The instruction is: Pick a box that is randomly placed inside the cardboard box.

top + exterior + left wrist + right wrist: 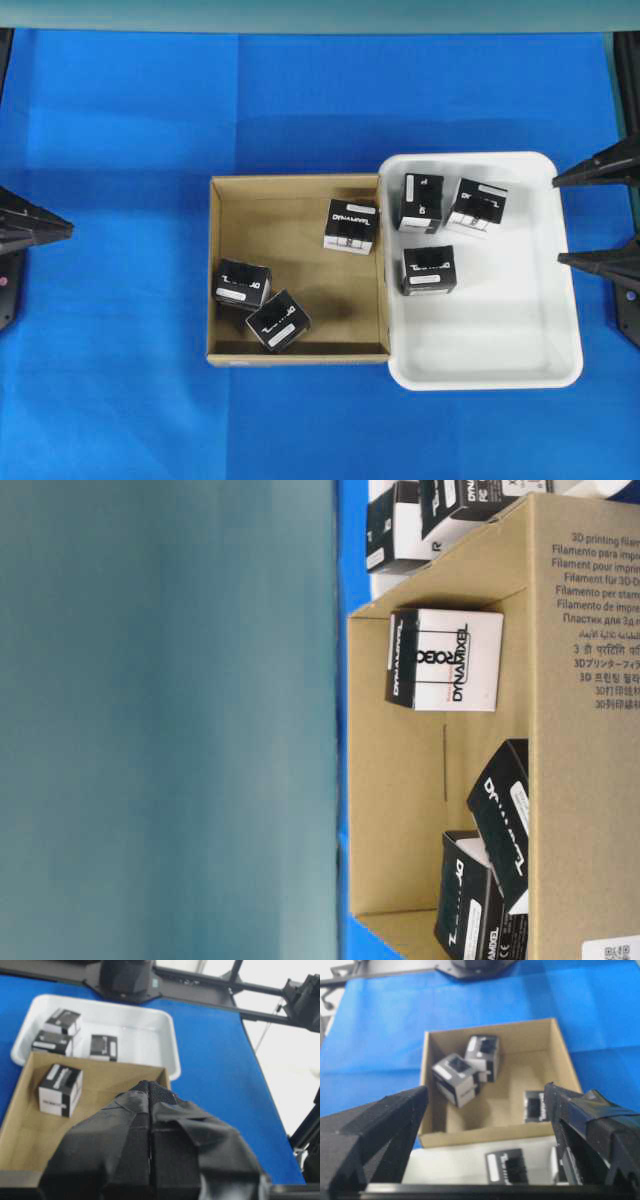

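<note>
Boxes: three lie in the cardboard box (pixel 228 195), one box (pixel 351 225) near its wall beside the white tray (pixel 560 300). Right hand (pixel 598 215) spread wide, clear of everything; left hand (pixel 40 228) pressed together. Approach stage; next, descent over one box.

Three small black boxes inside the shallow brown cardboard box (pixel 222 262).
Box (pixel 351 225) near the right wall towards the far corner, alone, lettering and label strip up; box (pixel 242 285) and box (pixel 278 321) touching, both skewed, near the front-left corner.
</note>
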Robot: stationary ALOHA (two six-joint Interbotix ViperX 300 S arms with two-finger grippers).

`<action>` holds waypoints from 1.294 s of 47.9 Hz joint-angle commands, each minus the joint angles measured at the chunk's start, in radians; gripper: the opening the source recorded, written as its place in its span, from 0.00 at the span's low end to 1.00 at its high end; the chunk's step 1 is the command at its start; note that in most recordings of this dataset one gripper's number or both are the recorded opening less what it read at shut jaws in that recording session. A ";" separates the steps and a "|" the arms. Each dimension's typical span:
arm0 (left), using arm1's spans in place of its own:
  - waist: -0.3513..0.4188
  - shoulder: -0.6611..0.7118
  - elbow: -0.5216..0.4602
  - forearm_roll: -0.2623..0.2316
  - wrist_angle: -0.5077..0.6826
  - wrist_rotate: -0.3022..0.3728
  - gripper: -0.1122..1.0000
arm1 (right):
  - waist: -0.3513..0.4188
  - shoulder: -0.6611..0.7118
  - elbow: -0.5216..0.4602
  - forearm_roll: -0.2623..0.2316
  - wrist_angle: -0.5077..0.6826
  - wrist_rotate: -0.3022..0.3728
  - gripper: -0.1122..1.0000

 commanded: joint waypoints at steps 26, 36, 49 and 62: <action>0.005 0.040 -0.008 0.003 -0.084 0.014 0.04 | -0.015 -0.023 0.008 -0.005 -0.031 -0.057 0.99; 0.005 0.055 0.000 0.003 -0.183 0.012 0.04 | -0.017 -0.025 0.032 -0.005 -0.094 -0.057 0.99; 0.005 0.048 0.002 0.003 -0.175 0.008 0.04 | -0.017 -0.028 0.054 -0.005 -0.199 -0.054 0.99; 0.006 0.043 0.000 0.003 -0.193 0.003 0.04 | -0.017 -0.031 0.061 -0.005 -0.192 -0.049 0.99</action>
